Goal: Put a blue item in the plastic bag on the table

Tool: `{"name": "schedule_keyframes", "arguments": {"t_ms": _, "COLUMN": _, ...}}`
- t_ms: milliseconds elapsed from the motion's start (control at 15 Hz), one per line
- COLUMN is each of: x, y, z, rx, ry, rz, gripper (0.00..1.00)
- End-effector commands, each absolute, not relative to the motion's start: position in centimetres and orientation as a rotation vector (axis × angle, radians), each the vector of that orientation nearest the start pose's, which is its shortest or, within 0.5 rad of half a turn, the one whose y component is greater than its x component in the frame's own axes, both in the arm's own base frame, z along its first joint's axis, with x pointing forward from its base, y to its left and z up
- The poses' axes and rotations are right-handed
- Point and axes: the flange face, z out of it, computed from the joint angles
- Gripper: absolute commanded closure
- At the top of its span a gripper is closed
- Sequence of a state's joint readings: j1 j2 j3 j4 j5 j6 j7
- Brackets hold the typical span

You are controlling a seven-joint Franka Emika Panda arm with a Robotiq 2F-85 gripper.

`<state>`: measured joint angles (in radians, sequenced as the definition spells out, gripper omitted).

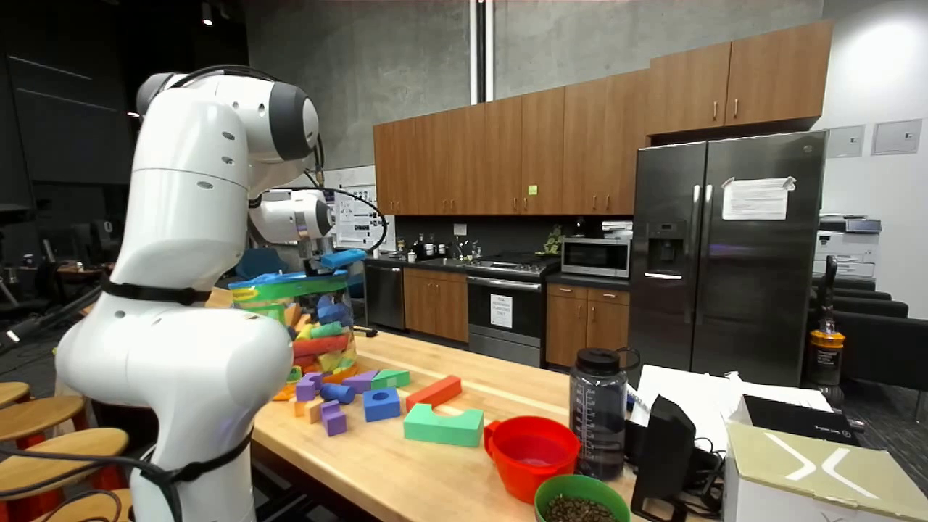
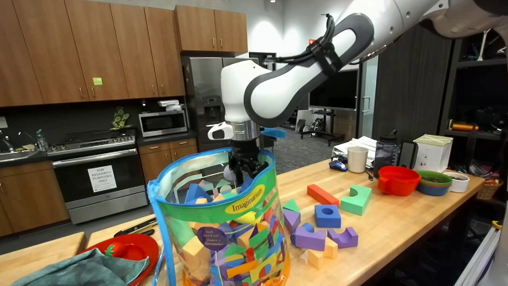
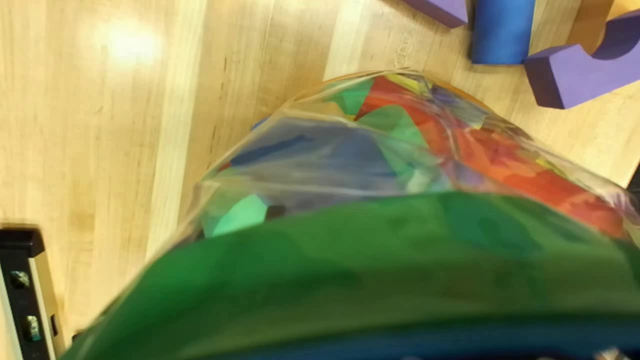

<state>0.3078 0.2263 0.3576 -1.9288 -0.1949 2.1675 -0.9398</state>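
The plastic bag [image 2: 198, 222] stands open on the table [image 2: 329, 274], clear with a green band and blue rim, full of coloured blocks. It also shows in an exterior view [image 1: 290, 290] and fills the lower wrist view [image 3: 350, 270]. My gripper [image 2: 247, 172] points down inside the bag's mouth, above the blocks. The bag's rim hides its fingertips, and I cannot tell whether they hold anything. A blue block with a hole [image 2: 327, 216] and a blue cylinder [image 1: 337, 393] lie on the table beside the bag. The cylinder also shows in the wrist view [image 3: 504, 32].
Purple, orange, green and red blocks [image 2: 322, 194] lie by the bag. A red bowl [image 2: 398, 180], green bowl [image 2: 434, 177] and dark bottle [image 2: 385, 151] stand farther along. A red plate [image 2: 149, 246] with a cloth [image 2: 87, 270] lies on the bag's other side.
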Motion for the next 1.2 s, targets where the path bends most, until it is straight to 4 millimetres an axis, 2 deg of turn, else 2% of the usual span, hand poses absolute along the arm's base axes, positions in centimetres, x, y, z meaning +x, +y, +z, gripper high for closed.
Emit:
{"name": "schedule_keyframes", "arguments": {"t_ms": 0, "x": 47.7, "y": 35.0, "z": 38.4, "rx": 2.037, "ry": 2.247, "rz": 0.063, "gripper": 0.00}}
{"name": "schedule_keyframes", "arguments": {"t_ms": 67, "x": 47.6, "y": 35.1, "z": 38.3, "rx": 2.044, "ry": 2.240, "rz": 0.078, "gripper": 0.00}}
{"name": "schedule_keyframes", "arguments": {"t_ms": 200, "x": 47.4, "y": 35.2, "z": 38.2, "rx": 2.055, "ry": 2.225, "rz": 0.110, "gripper": 0.27}}
{"name": "schedule_keyframes", "arguments": {"t_ms": 467, "x": 47.3, "y": 35.3, "z": 38.0, "rx": 2.070, "ry": 2.202, "rz": 0.158, "gripper": 0.56}}
{"name": "schedule_keyframes", "arguments": {"t_ms": 533, "x": 47.3, "y": 35.3, "z": 38.1, "rx": 2.073, "ry": 2.196, "rz": 0.165, "gripper": 0.60}}
{"name": "schedule_keyframes", "arguments": {"t_ms": 867, "x": 47.5, "y": 35.0, "z": 38.6, "rx": 2.079, "ry": 2.179, "rz": 0.199, "gripper": 0.69}}
{"name": "schedule_keyframes", "arguments": {"t_ms": 1133, "x": 48.3, "y": 35.2, "z": 40.8, "rx": 2.089, "ry": 2.168, "rz": 0.267, "gripper": 0.75}}
